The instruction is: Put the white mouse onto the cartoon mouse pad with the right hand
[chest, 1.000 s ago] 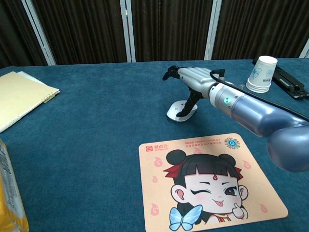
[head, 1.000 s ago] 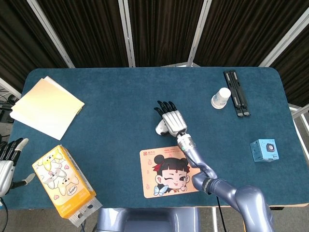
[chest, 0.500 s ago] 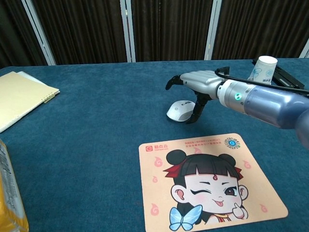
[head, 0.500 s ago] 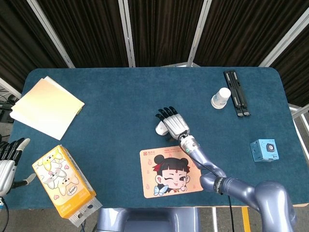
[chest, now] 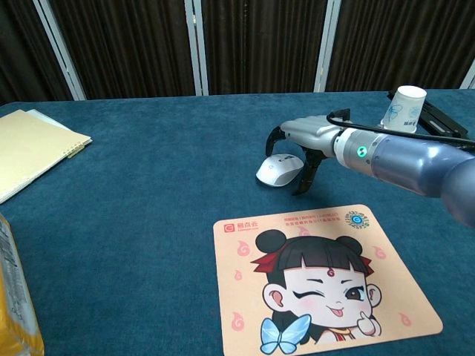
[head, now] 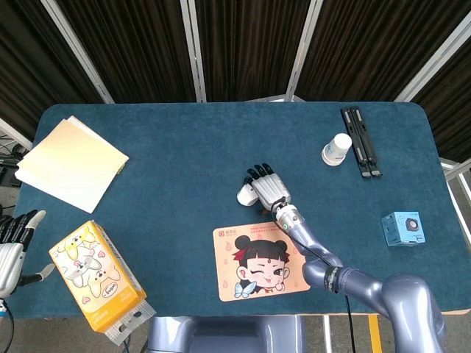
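cartoon mouse pad (chest: 323, 277): lies flat at the table's near edge, right of its middle; nothing rests on it yet.
Change: over the last second the right hand (chest: 304, 142) has drawn back toward the near edge and sunk lower, its fingers curling down from a flatter reach; its thumb, which stood on the mouse's back, now hangs off the right side.
Meaning: I judge the grasp is being set up, not made; the lift and carry to the pad are still to come.
right hand pose: palm down, arched over the mouse, fingers apart and drooping past its far side, thumb pointing down beside it; nothing clamped.
white mouse (chest: 279, 170): on the table (chest: 148, 185), just beyond the pad's far edge, near mid-table, partly under the hand.
left hand (head: 13, 239): off the table's near left corner, fingers spread, holding nothing.
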Motion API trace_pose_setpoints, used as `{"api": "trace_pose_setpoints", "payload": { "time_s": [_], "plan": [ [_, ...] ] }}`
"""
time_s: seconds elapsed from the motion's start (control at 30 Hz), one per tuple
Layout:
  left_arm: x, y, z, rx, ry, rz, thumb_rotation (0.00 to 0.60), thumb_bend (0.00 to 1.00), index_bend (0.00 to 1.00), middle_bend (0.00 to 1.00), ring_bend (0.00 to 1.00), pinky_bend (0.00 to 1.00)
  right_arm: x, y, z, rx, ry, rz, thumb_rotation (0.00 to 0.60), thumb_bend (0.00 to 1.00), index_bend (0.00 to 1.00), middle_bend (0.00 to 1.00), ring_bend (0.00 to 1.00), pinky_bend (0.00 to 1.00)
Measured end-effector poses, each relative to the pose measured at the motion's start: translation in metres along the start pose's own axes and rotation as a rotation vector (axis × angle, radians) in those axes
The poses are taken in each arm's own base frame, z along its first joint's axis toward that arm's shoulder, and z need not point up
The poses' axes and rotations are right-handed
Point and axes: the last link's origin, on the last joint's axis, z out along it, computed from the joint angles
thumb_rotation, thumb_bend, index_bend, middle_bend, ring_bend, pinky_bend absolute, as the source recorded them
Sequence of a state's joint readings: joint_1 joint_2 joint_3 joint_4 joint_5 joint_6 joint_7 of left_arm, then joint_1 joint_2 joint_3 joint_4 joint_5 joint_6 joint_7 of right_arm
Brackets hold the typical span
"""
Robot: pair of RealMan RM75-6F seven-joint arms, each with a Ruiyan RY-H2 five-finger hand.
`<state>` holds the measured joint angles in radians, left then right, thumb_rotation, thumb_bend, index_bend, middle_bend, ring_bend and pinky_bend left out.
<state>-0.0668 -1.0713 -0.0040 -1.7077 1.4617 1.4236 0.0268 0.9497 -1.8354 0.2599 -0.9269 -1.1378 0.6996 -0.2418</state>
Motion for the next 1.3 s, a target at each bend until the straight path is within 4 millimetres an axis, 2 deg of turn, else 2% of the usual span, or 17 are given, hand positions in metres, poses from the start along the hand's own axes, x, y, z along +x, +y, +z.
{"api": "trace_pose_setpoints", "payload": {
  "time_s": [0.43, 0.53, 0.73, 0.9, 1.3],
  "plan": [
    [-0.001, 0.000, 0.001, 0.013, -0.009, -0.004, 0.600, 0.20, 0.00, 0.00, 0.00, 0.00, 0.000, 0.005, 0.010, 0.007, -0.004, -0.041, 0.600, 0.12, 0.29, 0.13, 0.00, 0.00],
    [0.000, 0.000, 0.001, 0.013, -0.008, -0.001, 0.600, 0.20, 0.00, 0.00, 0.00, 0.00, -0.003, 0.005, 0.010, 0.008, -0.010, -0.038, 0.600, 0.15, 0.32, 0.14, 0.00, 0.00],
    [-0.001, 0.001, 0.002, 0.014, -0.009, -0.003, 0.600, 0.20, 0.00, 0.00, 0.00, 0.00, -0.006, 0.005, 0.010, 0.008, -0.011, -0.014, 0.600, 0.26, 0.44, 0.19, 0.00, 0.00],
    [-0.001, 0.001, 0.002, 0.015, -0.010, -0.005, 0.600, 0.20, 0.00, 0.00, 0.00, 0.00, -0.003, -0.001, 0.008, 0.036, 0.020, 0.001, 0.600, 0.28, 0.53, 0.24, 0.00, 0.00],
    [0.000, 0.001, 0.002, 0.014, -0.012, -0.011, 0.600, 0.20, 0.00, 0.00, 0.00, 0.00, 0.012, -0.016, 0.001, 0.103, 0.091, 0.047, 0.600, 0.30, 0.56, 0.26, 0.00, 0.00]
  ]
}}
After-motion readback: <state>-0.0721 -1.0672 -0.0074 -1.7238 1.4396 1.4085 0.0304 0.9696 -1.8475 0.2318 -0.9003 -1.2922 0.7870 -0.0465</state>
